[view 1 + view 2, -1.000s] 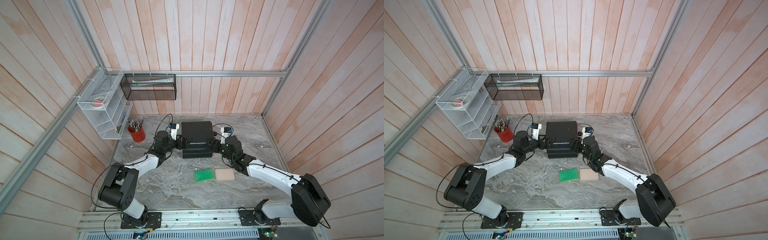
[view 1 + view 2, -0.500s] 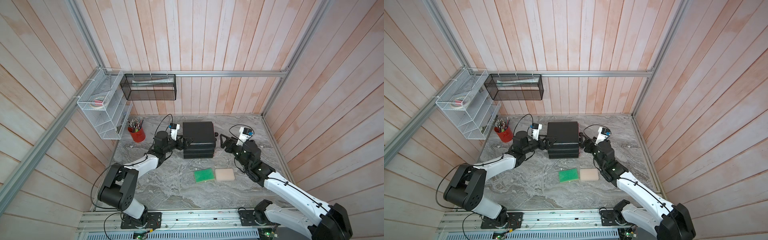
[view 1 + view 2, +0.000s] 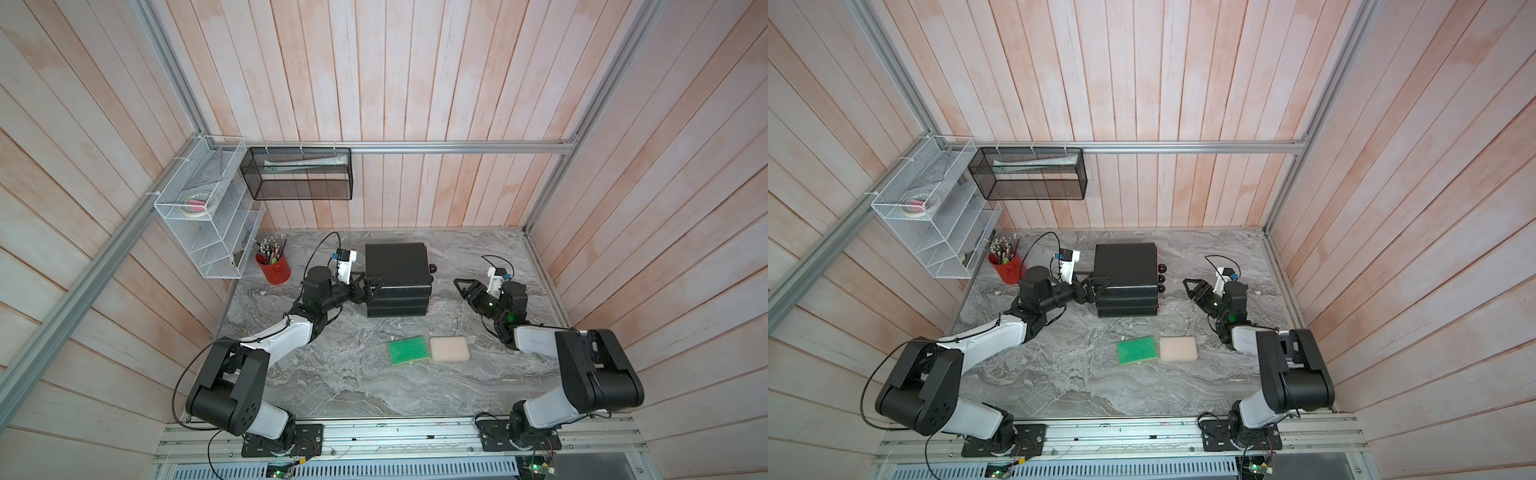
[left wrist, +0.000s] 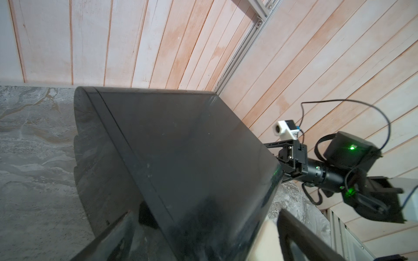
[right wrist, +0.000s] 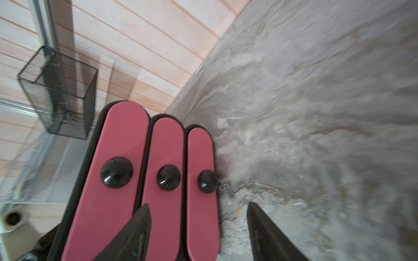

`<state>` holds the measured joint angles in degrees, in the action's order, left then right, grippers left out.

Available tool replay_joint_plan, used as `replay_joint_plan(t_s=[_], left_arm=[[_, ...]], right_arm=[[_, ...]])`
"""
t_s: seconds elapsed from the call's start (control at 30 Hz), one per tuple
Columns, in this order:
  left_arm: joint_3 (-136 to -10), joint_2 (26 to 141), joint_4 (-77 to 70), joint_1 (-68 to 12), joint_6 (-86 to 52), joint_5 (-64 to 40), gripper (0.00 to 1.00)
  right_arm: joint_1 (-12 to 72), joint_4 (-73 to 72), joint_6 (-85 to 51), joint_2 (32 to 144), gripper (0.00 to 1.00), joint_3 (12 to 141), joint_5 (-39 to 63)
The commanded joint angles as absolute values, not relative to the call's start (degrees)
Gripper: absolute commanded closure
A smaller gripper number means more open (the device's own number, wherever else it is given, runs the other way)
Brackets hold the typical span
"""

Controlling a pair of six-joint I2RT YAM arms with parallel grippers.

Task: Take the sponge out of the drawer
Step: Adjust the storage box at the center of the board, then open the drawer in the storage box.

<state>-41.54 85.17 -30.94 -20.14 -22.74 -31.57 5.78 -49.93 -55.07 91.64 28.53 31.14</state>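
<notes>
Only the right wrist view faces the pink drawer fronts (image 5: pixel 167 158) (shut); right pincer (image 5: pixel 198 205) gapes empty, left pincer (image 4: pixel 204 212) gapes wide.

Grey marble tabletop (image 3: pixel 332 386) — bearing black drawer unit (image 3: pixel 397 266), red pen cup (image 3: pixel 276 270), green sponge (image 3: pixel 408 350) beside beige sponge (image 3: pixel 449 349)

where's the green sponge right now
In both top views the green sponge lies on the table, on the robot's side of the black drawer unit, just left of the beige sponge.
</notes>
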Motion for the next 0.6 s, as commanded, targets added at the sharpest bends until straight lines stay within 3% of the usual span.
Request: replay_joint_plan(t_s=[0.0, 0.33, 0.57], left_arm=[[-40.08, 85.60, -34.15, -19.83, -24.22, -33.76, 0.01], [-39.64, 86.31, -35.60, -19.82, -25.66, -36.12, 0.03], [-38.04, 83.10, -34.32, -19.80, -25.82, -35.72, 0.03]], right_arm=[[6.94, -69.29, -63.33, 97.73, 0.35, 29.14, 39.63], [11.07, -85.72, -71.62, 111.88, 0.45, 34.67, 38.87], [11.17, -75.74, -67.75, 110.83, 0.48, 34.28, 37.43]])
